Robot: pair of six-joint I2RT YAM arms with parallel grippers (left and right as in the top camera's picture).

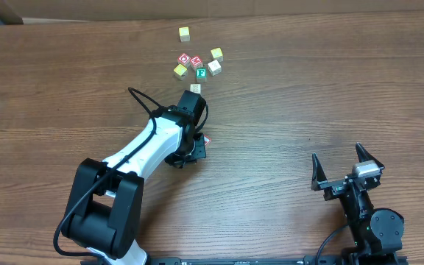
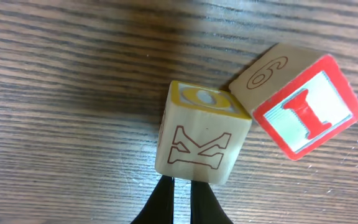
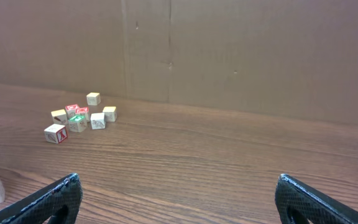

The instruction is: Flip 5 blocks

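The right gripper [image 1: 337,156] hangs over the near right part of the wooden table [image 1: 285,96], its claw spread wide with nothing between the fingers. The left arm [image 1: 149,143] reaches from the near left corner toward the middle. The left gripper [image 2: 180,188] has its claw pressed together and pinches nothing.

Right at its fingertips lies the K block [image 2: 197,140], with a yellow-framed O on the face turned away from the gripper. The red I block [image 2: 297,102] sits tilted at its far right corner. The I is framed in red and a 6 shows on the neighbouring face; whether the two blocks touch cannot be told. From overhead the arm hides the K block, and only a red sliver of the I block shows.

Farther along the table, a lone pale block [image 1: 195,88] stands before a loose cluster. In the cluster are the green F block [image 1: 201,73], another pale block [image 1: 214,67], two red-topped cubes [image 1: 191,60] and yellow-topped cubes [image 1: 180,71]. One more yellow-topped cube [image 1: 185,33] lies beyond them. A brown cardboard wall [image 3: 229,50] closes off the far side.
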